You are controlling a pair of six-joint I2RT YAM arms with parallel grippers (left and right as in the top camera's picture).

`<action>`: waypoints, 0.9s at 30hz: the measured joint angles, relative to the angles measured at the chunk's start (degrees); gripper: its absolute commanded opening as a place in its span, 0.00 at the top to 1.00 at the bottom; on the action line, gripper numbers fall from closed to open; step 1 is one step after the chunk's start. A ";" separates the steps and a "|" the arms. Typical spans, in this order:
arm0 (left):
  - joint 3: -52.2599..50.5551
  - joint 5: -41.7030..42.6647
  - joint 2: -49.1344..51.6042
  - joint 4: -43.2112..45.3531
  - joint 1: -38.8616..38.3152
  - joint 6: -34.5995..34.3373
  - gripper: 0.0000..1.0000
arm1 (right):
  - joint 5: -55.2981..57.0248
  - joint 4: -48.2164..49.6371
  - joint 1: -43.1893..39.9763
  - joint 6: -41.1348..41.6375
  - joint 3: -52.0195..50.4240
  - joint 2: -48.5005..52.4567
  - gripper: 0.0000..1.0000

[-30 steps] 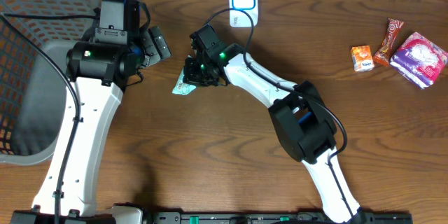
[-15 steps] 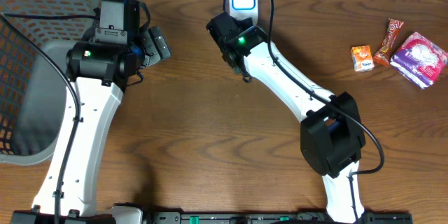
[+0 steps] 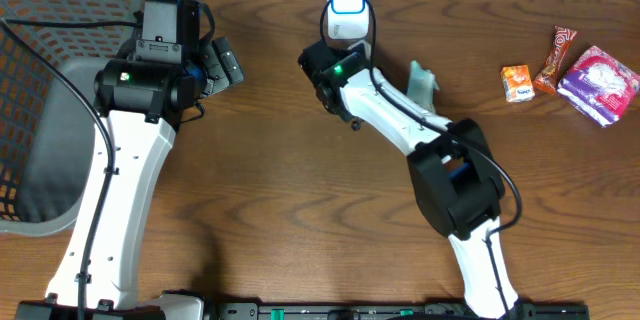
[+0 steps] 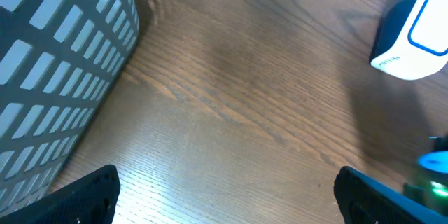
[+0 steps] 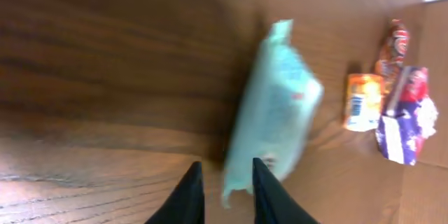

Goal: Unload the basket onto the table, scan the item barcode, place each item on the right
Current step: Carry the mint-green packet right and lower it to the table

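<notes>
The item is a pale teal packet (image 3: 422, 81) (image 5: 276, 112), blurred, to the right of the white and blue scanner (image 3: 347, 4) (image 4: 416, 35) at the table's back edge. My right gripper (image 3: 426, 100) (image 5: 225, 192) is just left of the packet. Its jaws stand a little apart, with the packet's lower corner between the fingertips (image 5: 190, 196) and a gap on the left side. My left gripper (image 3: 226, 60) (image 4: 238, 199) hangs wide open over bare wood to the left of the scanner, nothing between its fingers (image 4: 91, 196).
A grey mesh basket (image 3: 50, 90) (image 4: 56, 77) stands at the far left. At the back right lie an orange packet (image 3: 517, 83) (image 5: 362, 101), a red-brown bar (image 3: 556, 58) (image 5: 392, 45) and a purple packet (image 3: 598, 83) (image 5: 404, 115).
My right arm has swung from left of the scanner to its right, carrying the teal packet past it. Its jaws have parted slightly. The left arm has not moved.
</notes>
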 measured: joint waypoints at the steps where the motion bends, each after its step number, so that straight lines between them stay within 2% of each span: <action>1: 0.00 0.00 0.00 0.00 0.00 0.00 0.02 | -0.79 -0.13 0.00 -0.02 -0.04 0.48 0.74; 3: 0.00 0.00 0.00 0.00 0.00 0.00 0.02 | -2.40 -0.39 0.00 -0.24 -0.26 1.31 0.73; 5: 0.00 0.00 0.00 0.00 0.00 0.00 0.02 | -3.56 -1.51 -0.09 0.00 -0.35 1.38 0.64; 9: 0.00 0.00 0.00 0.00 0.00 0.00 0.02 | -5.81 -3.82 -1.29 0.68 1.22 1.29 0.63; 13: 0.00 0.00 0.00 0.00 0.00 0.00 0.02 | -11.45 -4.61 -5.92 0.07 3.63 -0.55 0.63; 15: 0.00 0.00 0.00 0.00 0.00 0.00 0.02 | -16.50 -4.57 -9.38 -0.63 4.55 -2.23 0.62; 17: 0.00 0.00 0.00 -0.02 0.00 0.00 0.02 | -23.82 -4.42 -13.44 -1.73 5.18 -3.93 0.51; 19: 0.00 0.00 0.00 0.00 0.00 0.00 0.02 | -31.26 -4.48 -17.20 -3.04 5.62 -5.01 0.46; 23: 0.00 0.00 0.00 0.00 0.00 0.00 0.02 | -47.54 -4.50 -25.49 -5.16 5.64 -5.42 0.45; 27: 0.00 0.00 0.00 0.00 0.00 0.00 0.02 | -59.98 -1.27 -30.42 -6.21 3.48 -5.40 0.42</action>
